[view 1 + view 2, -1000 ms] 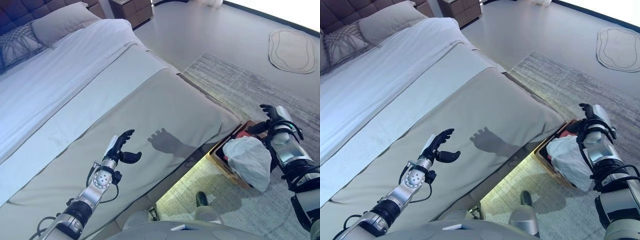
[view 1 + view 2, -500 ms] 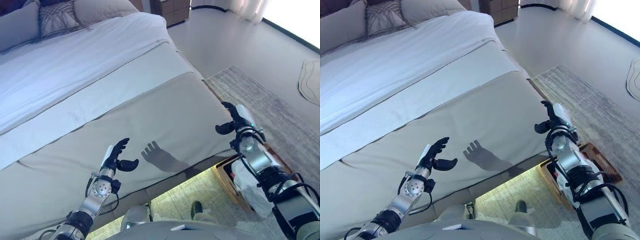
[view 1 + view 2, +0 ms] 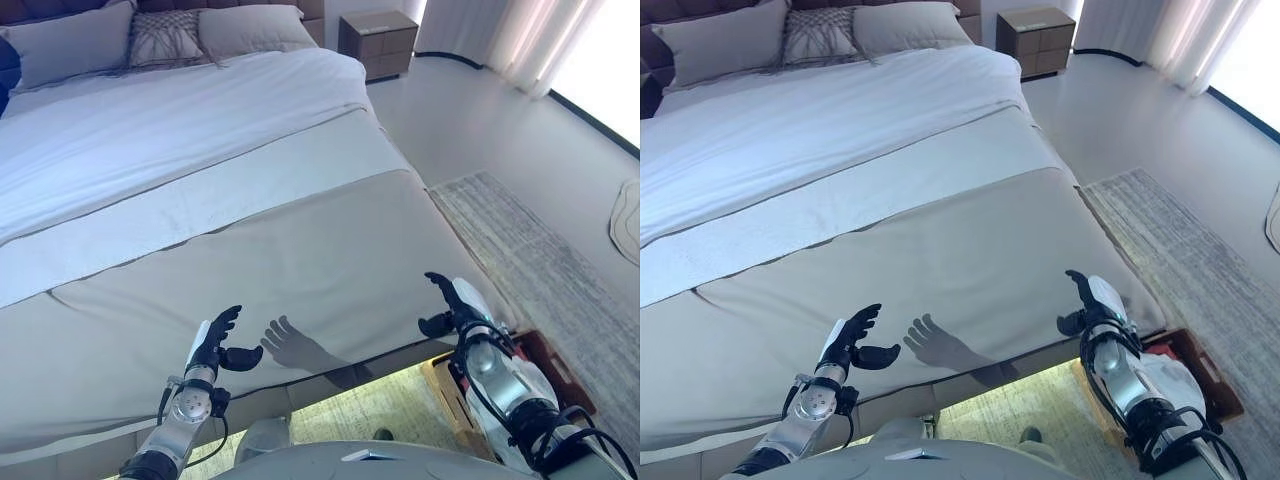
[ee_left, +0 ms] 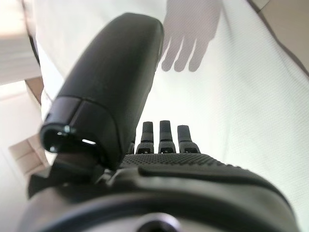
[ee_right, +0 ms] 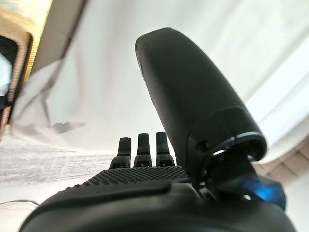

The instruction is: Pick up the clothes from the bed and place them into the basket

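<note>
Both the left hand point(image 3: 215, 343) and right hand point(image 3: 447, 307) are hovering wide and empty over the near edge of the bed point(image 3: 250, 230). No clothes are showing on it. The basket point(image 3: 1196, 372) is sitting on the floor at near right, so either hand is risking closing on bedding alone.

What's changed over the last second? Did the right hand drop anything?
The view swung from the basket toward the bed. The right hand left its place above the basket and came over the bed's foot corner, open, holding nothing. The left hand stayed open above the bedspread. The white cloth seen in the basket earlier is now only partly hidden behind the right arm.
</note>
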